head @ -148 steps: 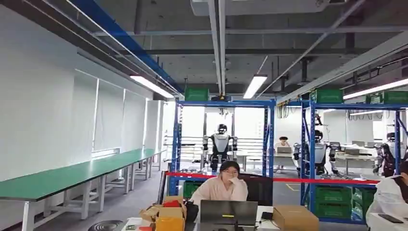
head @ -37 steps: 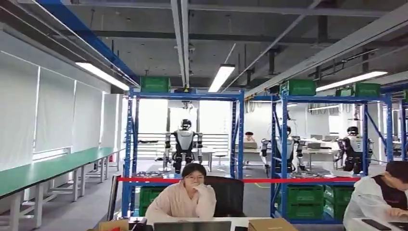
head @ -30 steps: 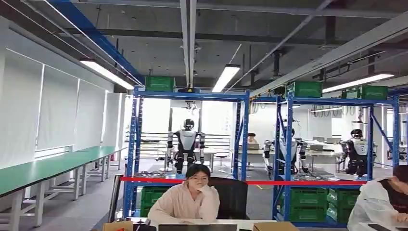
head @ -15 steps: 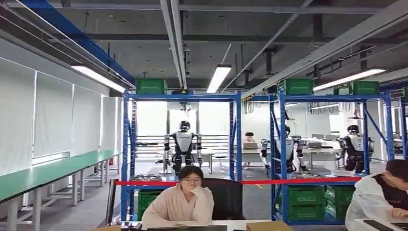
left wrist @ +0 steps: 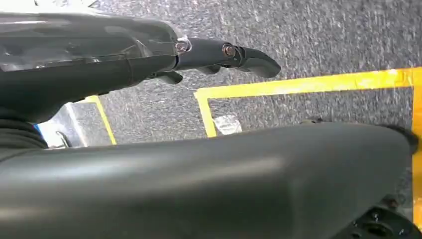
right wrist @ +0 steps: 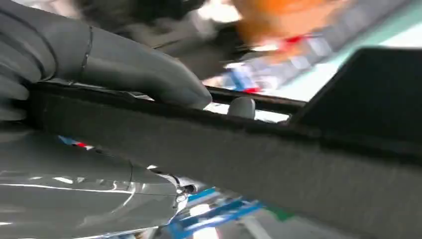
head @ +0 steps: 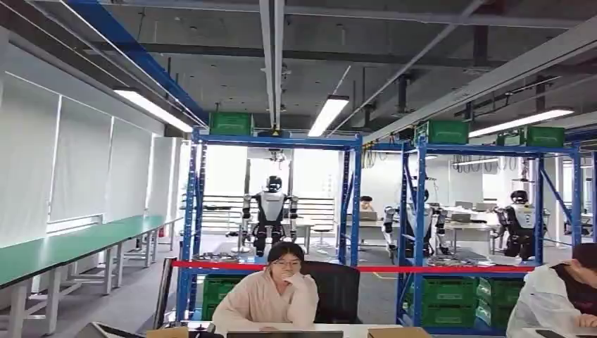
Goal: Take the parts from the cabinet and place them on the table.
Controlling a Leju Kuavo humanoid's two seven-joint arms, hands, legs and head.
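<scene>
In the right wrist view my right hand (right wrist: 99, 64) grips a long black flat part (right wrist: 259, 154). The grey thumb (right wrist: 144, 74) presses on its upper edge and a fingertip (right wrist: 242, 106) shows behind it. The part runs across the whole picture and hides the rest of the fingers. In the left wrist view my left hand (left wrist: 214, 52) hangs over grey carpet with its dark fingers (left wrist: 249, 56) stretched out and nothing in them. The head view looks straight ahead into the hall, with blue racks (head: 274, 141) beyond a desk.
A person in a pink top (head: 271, 299) sits at a desk straight ahead, and another in white (head: 556, 303) sits at the right. Long green tables (head: 63, 250) line the left wall. Yellow floor tape (left wrist: 308, 84) lies under my left hand.
The whole head picture sways left and right and has drawn nearer to the seated people since the earliest frame, so the camera is moving. The people stay seated.
</scene>
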